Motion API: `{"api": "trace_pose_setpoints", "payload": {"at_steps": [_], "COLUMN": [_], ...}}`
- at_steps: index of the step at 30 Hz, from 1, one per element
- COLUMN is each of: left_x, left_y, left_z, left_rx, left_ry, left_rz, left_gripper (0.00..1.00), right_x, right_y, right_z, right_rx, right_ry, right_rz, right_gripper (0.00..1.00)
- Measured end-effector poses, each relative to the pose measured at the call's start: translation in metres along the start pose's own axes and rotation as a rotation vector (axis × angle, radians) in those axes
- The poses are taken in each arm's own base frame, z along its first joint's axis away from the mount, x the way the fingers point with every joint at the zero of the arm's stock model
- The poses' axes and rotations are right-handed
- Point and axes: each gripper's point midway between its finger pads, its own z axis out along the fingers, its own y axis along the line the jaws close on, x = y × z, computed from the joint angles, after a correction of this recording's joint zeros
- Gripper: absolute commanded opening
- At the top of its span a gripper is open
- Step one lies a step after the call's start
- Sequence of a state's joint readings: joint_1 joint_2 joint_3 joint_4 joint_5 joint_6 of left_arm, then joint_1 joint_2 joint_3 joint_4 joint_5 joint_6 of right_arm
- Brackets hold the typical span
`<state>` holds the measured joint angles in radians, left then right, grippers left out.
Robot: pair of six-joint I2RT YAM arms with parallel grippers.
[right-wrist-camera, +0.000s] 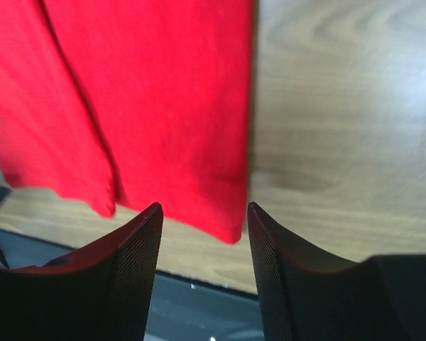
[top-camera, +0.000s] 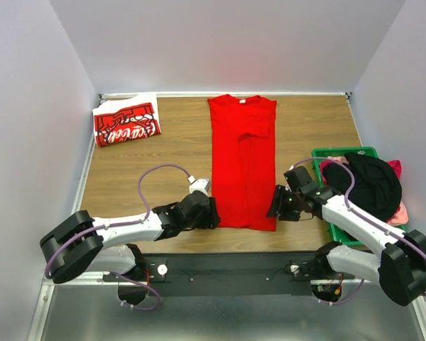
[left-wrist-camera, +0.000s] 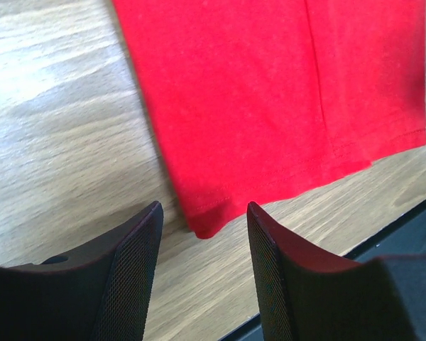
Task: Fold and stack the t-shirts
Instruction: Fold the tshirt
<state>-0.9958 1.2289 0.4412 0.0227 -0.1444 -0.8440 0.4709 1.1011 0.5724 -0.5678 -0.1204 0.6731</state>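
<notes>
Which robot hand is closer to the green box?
Right. The right gripper hovers just left of the green crate, at the red shirt's near right corner; the left gripper is across the shirt, at its near left corner.

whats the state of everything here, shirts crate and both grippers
plain red t-shirt, flat on the table, sides folded in to a long strip, not yet folded end to end
lettered t-shirt, folded, at the far left corner
green crate, holding a heap of clothes
left gripper, open, at the plain shirt's near left hem corner
right gripper, open, at its near right hem corner
</notes>
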Motion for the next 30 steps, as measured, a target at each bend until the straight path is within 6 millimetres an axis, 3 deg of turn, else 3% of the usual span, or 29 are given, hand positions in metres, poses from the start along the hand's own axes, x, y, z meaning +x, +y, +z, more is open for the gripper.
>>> {"api": "trace_pose_setpoints", "payload": {"at_steps": [8,15,19,23,27,30], "left_x": [0.005,0.005,0.006,0.006,0.006,0.006], "left_y": [0.005,0.005,0.005,0.005,0.004,0.003], "left_z": [0.0,0.0,0.0,0.002,0.004,0.006], "left_rx": [-0.015,-0.015,-0.017,-0.014,-0.01,-0.009], "left_ry": [0.013,0.013,0.015,0.014,0.013,0.013], "left_rz": [-0.011,-0.011,-0.011,-0.01,-0.013,-0.015], "left_gripper": [0.58,0.56,0.55,0.49,0.47,0.4], "right_x": [0.028,0.036,0.037,0.04,0.041,0.041], "right_y": [-0.003,-0.015,-0.018,-0.02,-0.02,-0.019], "right_z": [0.003,0.01,0.013,0.014,0.014,0.015], "right_rx": [0.047,0.12,0.144,0.154,0.154,0.153], "right_ry": [0.072,0.099,0.106,0.113,0.114,0.115], "right_rz": [0.017,0.037,0.041,0.039,0.036,0.034], "right_gripper": [0.51,0.36,0.23,0.14,0.14,0.14]}}
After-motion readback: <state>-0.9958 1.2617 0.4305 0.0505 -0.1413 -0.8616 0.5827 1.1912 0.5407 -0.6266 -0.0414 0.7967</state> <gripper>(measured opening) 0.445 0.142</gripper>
